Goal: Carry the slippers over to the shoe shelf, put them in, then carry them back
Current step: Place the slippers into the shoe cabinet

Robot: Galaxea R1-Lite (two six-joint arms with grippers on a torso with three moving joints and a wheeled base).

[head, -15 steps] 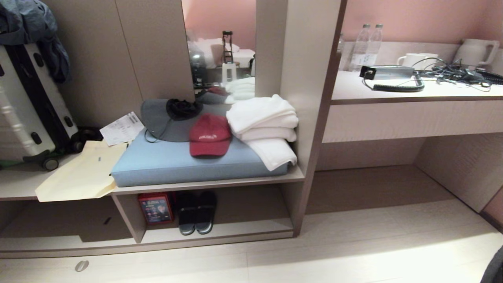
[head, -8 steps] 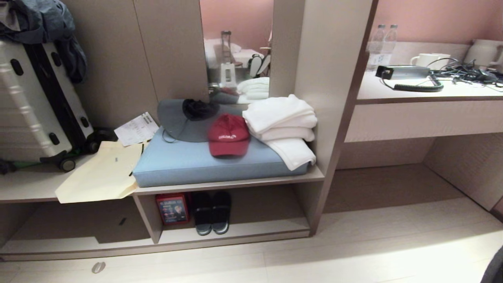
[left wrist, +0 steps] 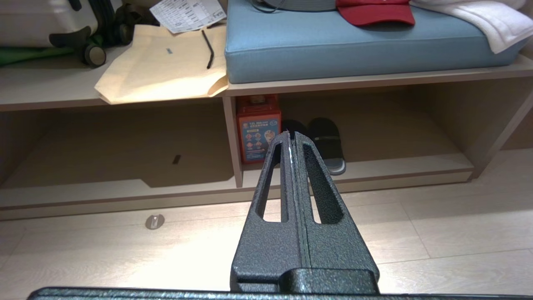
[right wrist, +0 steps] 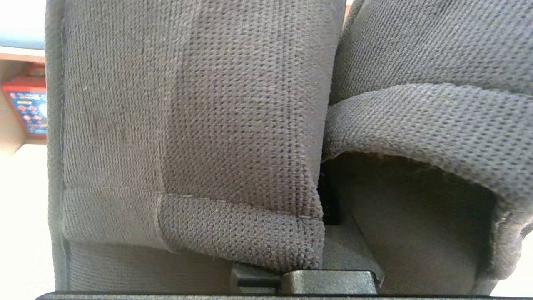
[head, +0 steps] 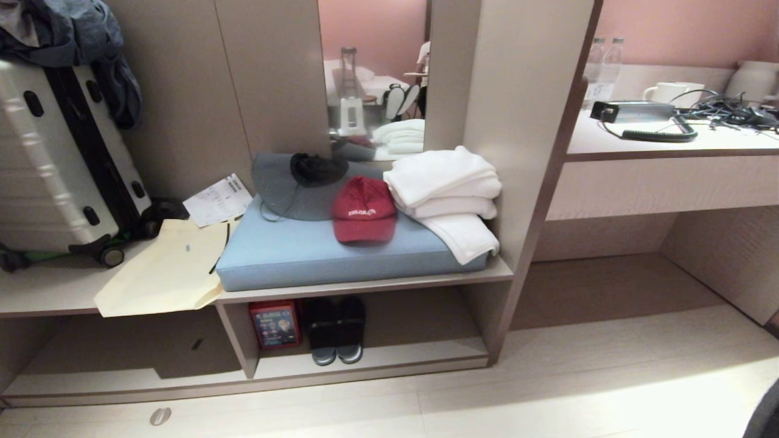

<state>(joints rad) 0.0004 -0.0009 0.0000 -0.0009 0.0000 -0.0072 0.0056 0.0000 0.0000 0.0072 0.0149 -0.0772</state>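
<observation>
The slippers [right wrist: 187, 125] are grey woven fabric and fill the right wrist view, one beside the other. My right gripper [right wrist: 329, 208] is shut on them, its fingers mostly hidden by the cloth. The shoe shelf [head: 395, 359] is the low beige cubby row with an upright divider [head: 236, 340], also seen in the left wrist view [left wrist: 395, 166]. My left gripper [left wrist: 290, 139] is shut and empty, hanging over the floor and pointing at the shelf's divider. Neither gripper shows in the head view.
A darker pair of slippers [head: 336, 328] and a red box [head: 275, 323] stand in the right cubby. Above lie a blue cushion [head: 316, 258] with a red cap [head: 364, 210], white towels [head: 447, 194] and a paper bag [head: 164, 274]. A suitcase [head: 55, 158] leans at the left. A desk counter [head: 663, 182] is at the right.
The whole head picture has shifted: the shelf and everything on it now sit further right, so the camera has moved. The grip on the slippers looks the same.
</observation>
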